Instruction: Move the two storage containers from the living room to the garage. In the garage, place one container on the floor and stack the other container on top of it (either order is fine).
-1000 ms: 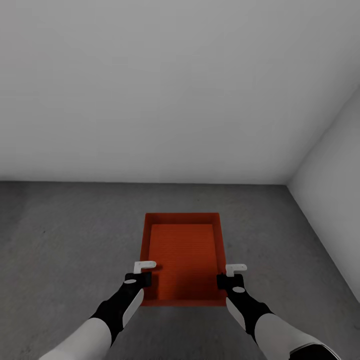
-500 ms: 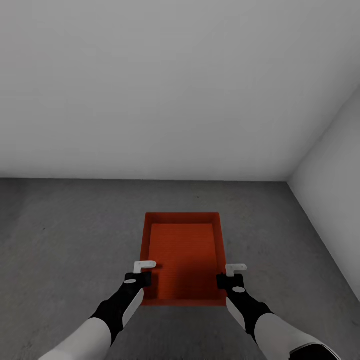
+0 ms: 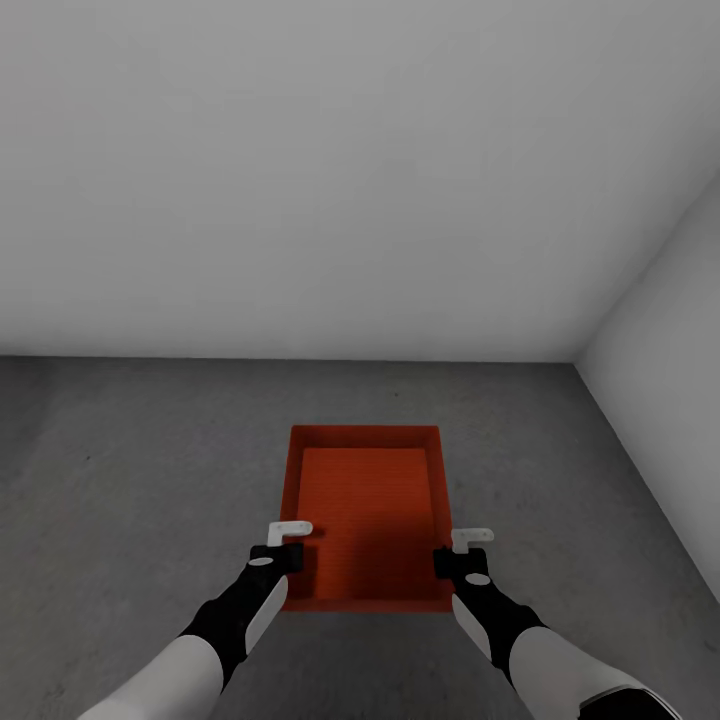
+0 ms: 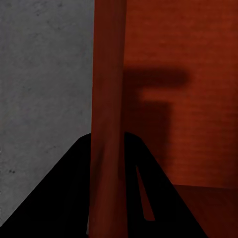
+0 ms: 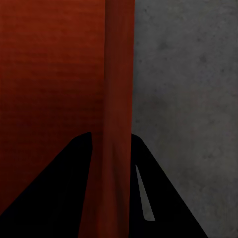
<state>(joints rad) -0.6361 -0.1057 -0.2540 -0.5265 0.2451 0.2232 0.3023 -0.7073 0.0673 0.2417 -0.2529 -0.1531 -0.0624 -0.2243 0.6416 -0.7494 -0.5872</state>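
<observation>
Holding the orange-red storage container (image 3: 365, 515) by its two long side walls, the robot faces the far pale grey wall of the garage (image 3: 300, 180). The left claw (image 3: 283, 545) sits on the left wall near the container's near end, and the right claw (image 3: 462, 550) sits on the right wall at about the same spot — a matched pair, each equally close to its own side.

In the left wrist view the dark fingers (image 4: 64, 198) stand either side of the thin orange wall (image 4: 106, 99), closed against it. The right wrist view tells the same story, with the fingers (image 5: 59, 193) pinching the wall (image 5: 119, 89) between them.

The bin's long axis runs straight away from the robot, near end between the claws, far end pointing at the wall. Beneath and around it lies the dark grey concrete floor (image 3: 130, 480). Whether the base is touching that floor or hanging just above it I cannot tell. A corner of the room lies off to the far right.

My read: this is the set-down, and it turns on going straight down with both walls kept level — then each claw can open and draw back off its wall.
</observation>
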